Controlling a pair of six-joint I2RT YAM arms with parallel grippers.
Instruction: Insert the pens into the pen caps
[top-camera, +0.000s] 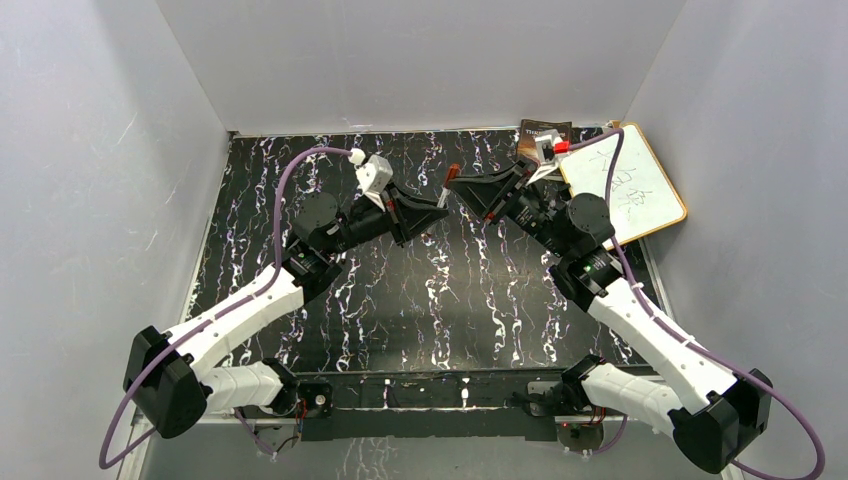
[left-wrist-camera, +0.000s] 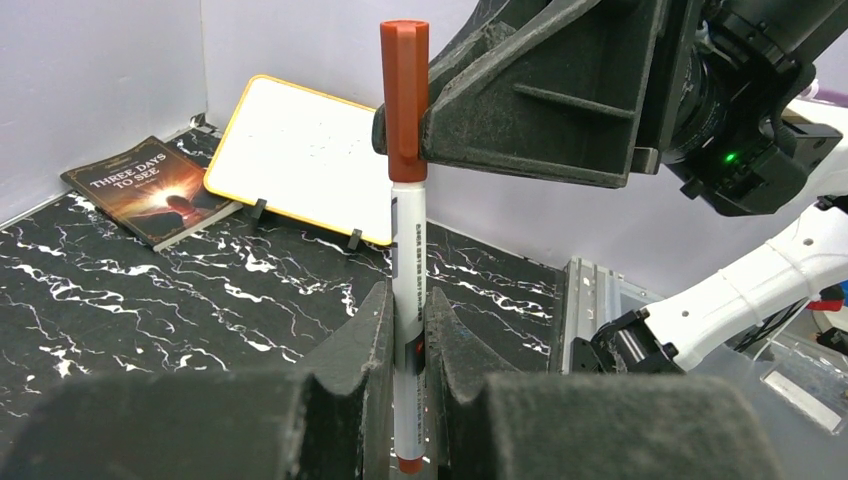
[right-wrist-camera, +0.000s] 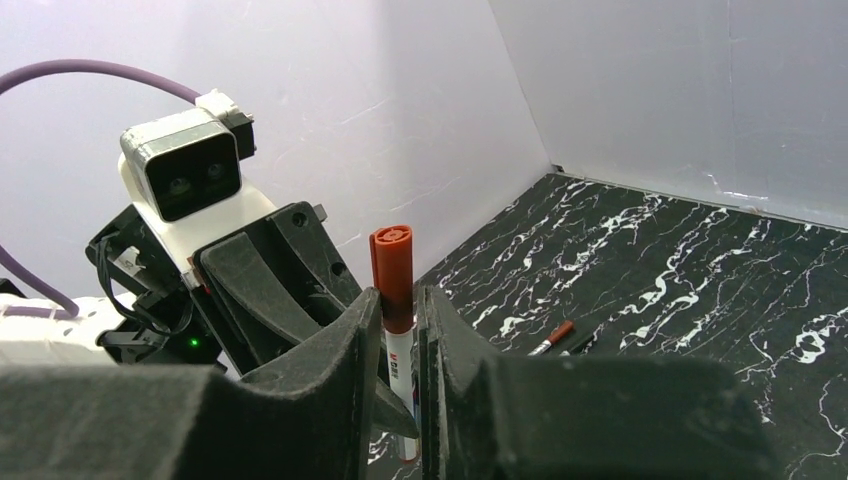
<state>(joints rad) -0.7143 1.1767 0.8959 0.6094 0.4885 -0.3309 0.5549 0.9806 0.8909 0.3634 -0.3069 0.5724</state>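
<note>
I can read one title clearly: the book (left-wrist-camera: 150, 190) flat in the far right corner says "THREE DAYS TO SEE". Beside it a yellow-framed whiteboard (left-wrist-camera: 300, 140) is propped at a tilt near the right wall, and its scribbles are not legible to me. The pen (left-wrist-camera: 408, 240) I am working on carries a line of small dark print down its white barrel, too fine to make out. It stands upright above the far middle of the worktop (top-camera: 450, 300), with my left fingers (left-wrist-camera: 365, 350) pinching the lower barrel. Its reddish-brown pen cap (left-wrist-camera: 404, 95) sits on the top end. My right fingers (right-wrist-camera: 340, 350) flank that cap closely. The right wrist view shows a thin sliver beside the cap, so I cannot tell whether they are gripping it. A second pen (right-wrist-camera: 552, 338), also capped in reddish-brown, lies on the marbled surface near the middle, with something dark just beside it. Pale walls (top-camera: 100, 150) close off the left, far and right edges. The widest open room is the near middle stretch between the two arms.
</note>
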